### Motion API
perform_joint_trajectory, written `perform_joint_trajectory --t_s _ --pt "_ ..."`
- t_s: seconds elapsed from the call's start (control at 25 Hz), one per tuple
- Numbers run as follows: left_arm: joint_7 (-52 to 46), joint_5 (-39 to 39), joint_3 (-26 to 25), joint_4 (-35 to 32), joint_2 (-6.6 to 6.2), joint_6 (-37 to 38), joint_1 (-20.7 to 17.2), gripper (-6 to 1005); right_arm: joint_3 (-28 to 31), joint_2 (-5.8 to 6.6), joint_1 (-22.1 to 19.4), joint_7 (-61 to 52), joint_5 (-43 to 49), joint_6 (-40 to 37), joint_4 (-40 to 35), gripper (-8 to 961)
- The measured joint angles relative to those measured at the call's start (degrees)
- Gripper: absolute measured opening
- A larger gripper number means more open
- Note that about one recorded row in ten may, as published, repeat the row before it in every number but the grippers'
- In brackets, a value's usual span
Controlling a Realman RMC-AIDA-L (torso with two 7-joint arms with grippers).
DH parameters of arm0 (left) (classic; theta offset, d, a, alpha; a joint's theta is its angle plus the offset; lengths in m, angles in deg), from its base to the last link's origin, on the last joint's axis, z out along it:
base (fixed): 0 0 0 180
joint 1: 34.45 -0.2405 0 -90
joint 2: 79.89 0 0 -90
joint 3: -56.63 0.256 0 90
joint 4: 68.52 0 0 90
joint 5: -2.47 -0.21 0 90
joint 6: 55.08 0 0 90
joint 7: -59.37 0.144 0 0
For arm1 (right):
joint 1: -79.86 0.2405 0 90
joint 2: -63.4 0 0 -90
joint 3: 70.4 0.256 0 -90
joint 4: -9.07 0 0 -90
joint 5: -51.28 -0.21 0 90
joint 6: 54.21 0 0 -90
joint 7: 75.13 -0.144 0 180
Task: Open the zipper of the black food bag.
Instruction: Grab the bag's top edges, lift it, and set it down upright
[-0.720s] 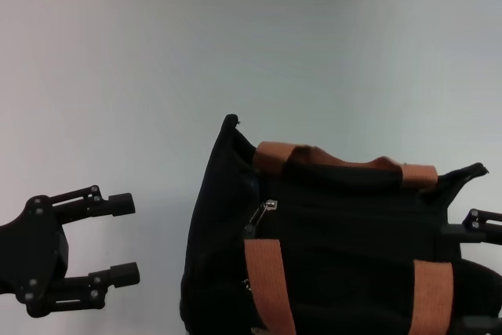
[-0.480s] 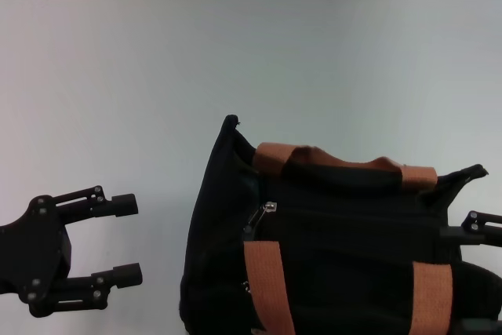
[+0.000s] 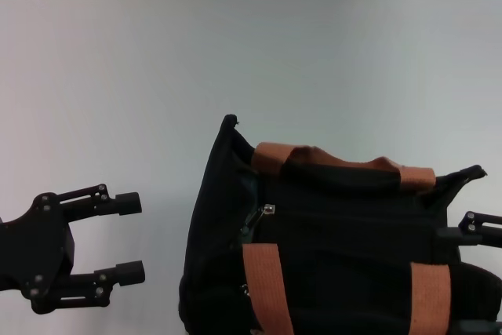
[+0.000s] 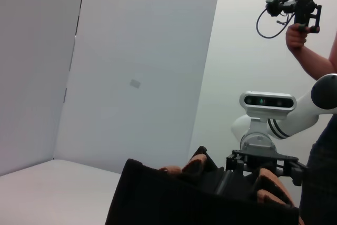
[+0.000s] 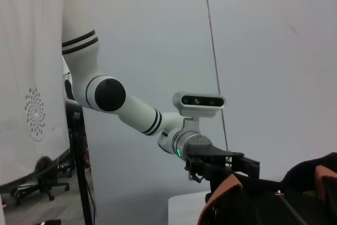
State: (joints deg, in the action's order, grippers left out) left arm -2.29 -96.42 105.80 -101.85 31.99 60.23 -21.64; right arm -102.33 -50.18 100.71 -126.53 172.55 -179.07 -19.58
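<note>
The black food bag [image 3: 345, 225] lies at the near middle-right of the table, its two orange-brown handles [image 3: 345, 164] across the top. The zipper runs along its top, and its small silver pull tab [image 3: 267, 210] sits near the bag's left end. My left gripper [image 3: 131, 238] hangs open to the left of the bag, a short gap away and holding nothing. My right gripper [image 3: 471, 276] is at the bag's right end, open, with one finger [image 3: 478, 227] above the bag's corner and the other at the frame's bottom edge. The left wrist view shows the bag [image 4: 174, 198] close below.
The white table [image 3: 251, 68] stretches far behind and to the left of the bag. A wall panel stands at the back. In the left wrist view a person [image 4: 316, 51] holding a camera rig stands beyond the right arm.
My left gripper has crept right, toward the bag. The right gripper has stayed still, and the bag's left end with the pull tab has sunk a little.
</note>
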Motion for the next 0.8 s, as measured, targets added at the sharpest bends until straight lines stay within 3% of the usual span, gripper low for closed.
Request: perform_joint_trajectory --t_s 0.28,0.48,0.52,0.56,0.6,0.8 --pt "-1.97 0.04 0.12 -0.05 0.25 0.02 0.21 746 0.01 0.13 0.13 -0.79 0.08 -0.08 0.00 827" --pt "-2.08 -0.61 0.86 0.20 0.83 -0.17 0.31 740 4.58 0.16 -0.47 -0.72 -0.44 -0.13 0.32 827" --pt "-1.88 -2.11 0.79 0.47 1.40 -0.54 0.32 738 10.52 -0.08 -1.05 -0.70 -0.52 -0.15 0.47 827" --pt "-1.88 -2.11 0.79 0.47 1.40 -0.54 0.32 737 10.52 -0.08 -1.05 -0.70 -0.52 -0.15 0.47 827" --pt "-1.74 -3.73 0.53 0.50 2.14 -1.03 0.32 736 17.47 -0.71 -1.85 -0.72 -0.61 -0.14 0.49 827" --pt "-1.88 -6.81 0.45 0.53 3.54 -2.42 0.72 729 24.68 -1.70 -2.68 -0.40 -1.27 0.10 0.53 826"
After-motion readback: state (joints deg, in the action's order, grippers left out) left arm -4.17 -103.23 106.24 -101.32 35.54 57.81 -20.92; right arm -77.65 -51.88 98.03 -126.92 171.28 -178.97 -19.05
